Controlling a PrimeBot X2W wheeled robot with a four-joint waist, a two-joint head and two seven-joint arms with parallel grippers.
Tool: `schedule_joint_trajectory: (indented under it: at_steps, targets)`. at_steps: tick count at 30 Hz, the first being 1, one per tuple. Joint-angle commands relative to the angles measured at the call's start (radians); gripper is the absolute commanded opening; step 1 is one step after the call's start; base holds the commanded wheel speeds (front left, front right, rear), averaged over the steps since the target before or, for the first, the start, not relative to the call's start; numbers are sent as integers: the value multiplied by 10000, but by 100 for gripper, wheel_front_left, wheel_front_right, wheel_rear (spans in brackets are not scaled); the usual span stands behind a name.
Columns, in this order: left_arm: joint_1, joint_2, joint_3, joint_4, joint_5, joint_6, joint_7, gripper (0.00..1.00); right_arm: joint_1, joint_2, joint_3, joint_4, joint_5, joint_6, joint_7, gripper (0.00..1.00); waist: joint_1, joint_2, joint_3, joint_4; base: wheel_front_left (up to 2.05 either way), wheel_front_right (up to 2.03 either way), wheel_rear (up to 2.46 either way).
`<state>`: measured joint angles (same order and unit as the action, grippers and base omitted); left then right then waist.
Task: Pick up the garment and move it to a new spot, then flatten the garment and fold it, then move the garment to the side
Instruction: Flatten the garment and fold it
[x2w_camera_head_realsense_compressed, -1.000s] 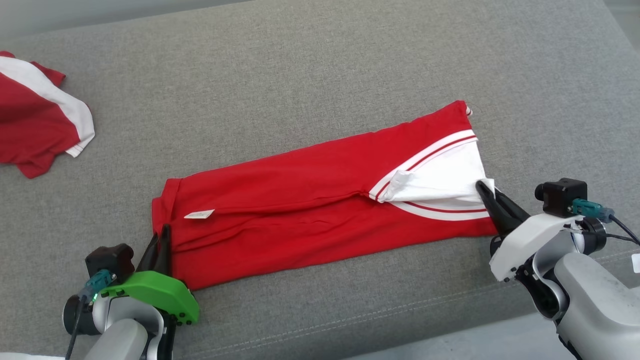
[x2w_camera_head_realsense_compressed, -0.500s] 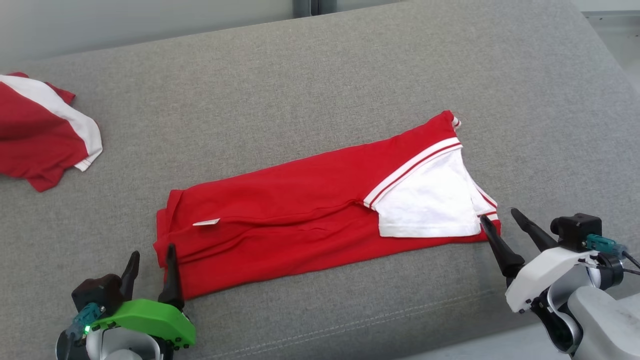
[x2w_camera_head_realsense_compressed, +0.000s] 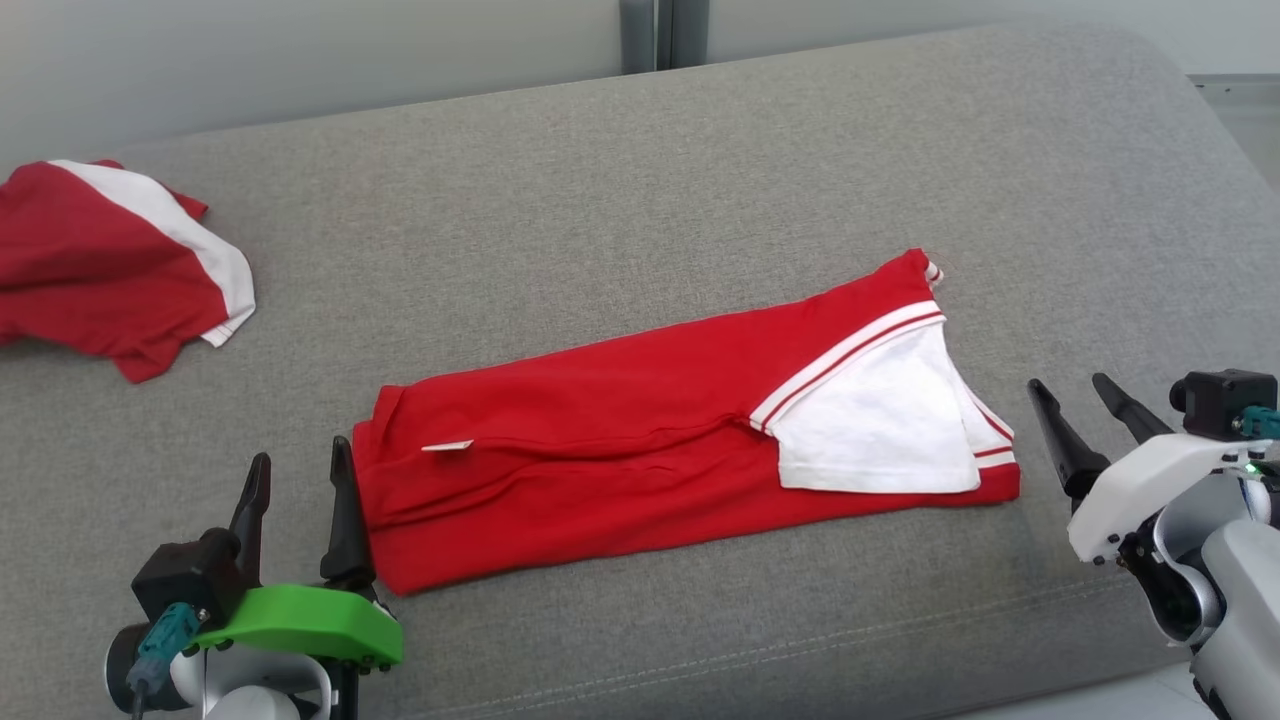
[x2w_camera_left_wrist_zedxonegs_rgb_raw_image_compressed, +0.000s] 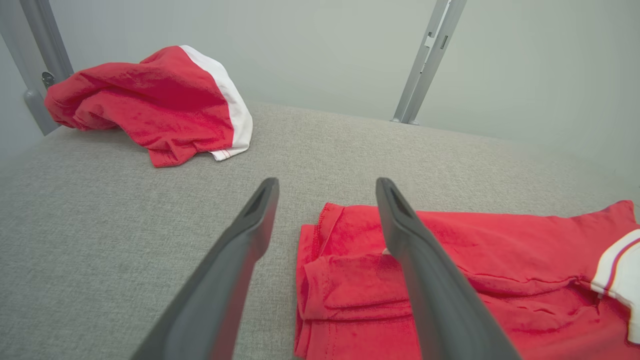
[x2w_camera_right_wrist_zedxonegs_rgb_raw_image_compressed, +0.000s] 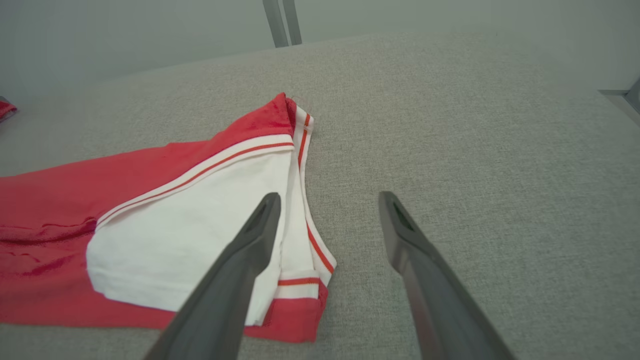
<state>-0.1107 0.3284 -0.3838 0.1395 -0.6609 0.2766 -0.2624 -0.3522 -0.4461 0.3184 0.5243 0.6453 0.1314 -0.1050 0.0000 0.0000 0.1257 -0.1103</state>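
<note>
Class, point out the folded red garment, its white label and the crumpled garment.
folded red garment (x2w_camera_head_realsense_compressed: 600, 440): head view, on its red middle panel.
white label (x2w_camera_head_realsense_compressed: 447, 446): head view, on the label's centre.
crumpled garment (x2w_camera_head_realsense_compressed: 90, 270): head view, on its red body.

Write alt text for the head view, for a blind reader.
A red garment with a white panel lies folded into a long strip on a grey cushion. The left gripper and right gripper stand open at its two ends, holding nothing. A second red-and-white garment lies crumpled at far left.
</note>
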Motion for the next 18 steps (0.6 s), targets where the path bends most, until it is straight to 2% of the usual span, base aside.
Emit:
schedule_joint_trajectory:
  at_steps: [1,13,18]
  targets:
    - [177,-49,75,-98,143,78,-28,100,-171,74,-161,163,-38,-14,276,100,0,0,-64,198,0,0,0]
    - [353,-272,421,-461,397,46,-29,100,-1346,353,-802,1890,189,-13,2249,100,0,0,257,1362,0,0,0]
    - [291,-350,529,-527,505,-28,-30,100,-1818,508,-842,2634,293,-13,2493,100,0,0,385,1792,0,0,0]
